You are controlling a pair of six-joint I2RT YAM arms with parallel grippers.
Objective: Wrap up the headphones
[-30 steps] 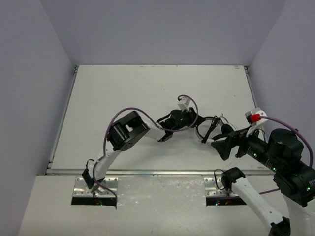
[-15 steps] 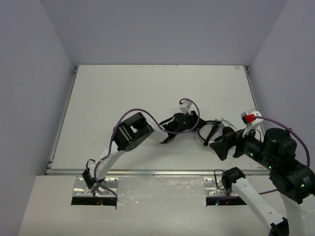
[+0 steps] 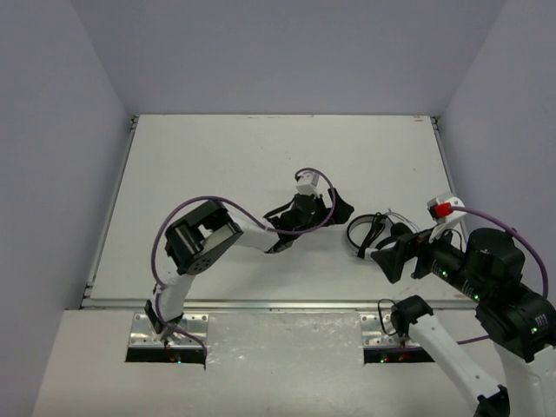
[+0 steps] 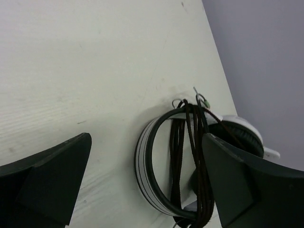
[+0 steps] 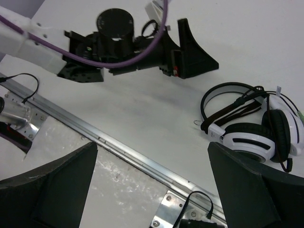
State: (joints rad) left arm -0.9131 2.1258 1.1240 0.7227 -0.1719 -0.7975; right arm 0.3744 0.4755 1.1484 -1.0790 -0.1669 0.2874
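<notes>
While the headphones [image 3: 369,233] lie flat on the table [image 3: 217,156], right of centre in the overhead view, neither arm has hold of them. The cord [image 5: 235,111] looks mostly wound already, a dark bundle crossing the headband, with the plug end [image 4: 202,99] poking loose past the ear cup [image 5: 256,137].

The left gripper [image 3: 339,205] hangs just to the upper left of the headset, fingers spread wide and holding nothing. The right gripper [image 3: 389,250] sits just below it, also spread and empty.

The job now looks done, and the left arm has let go and is drawing back. If the loose tail still needed tidying, one arm would pin the headband against the table while the other pinches the cord close to the plug and tucks it under the bundle. A grip too far from the plug would probably drag the loops open.

Space is tight: both grippers crowd the same spot, so they could clash. The purple cable [image 3: 308,178] arches over the left wrist, and the metal rail [image 5: 123,152] runs along the near edge.
</notes>
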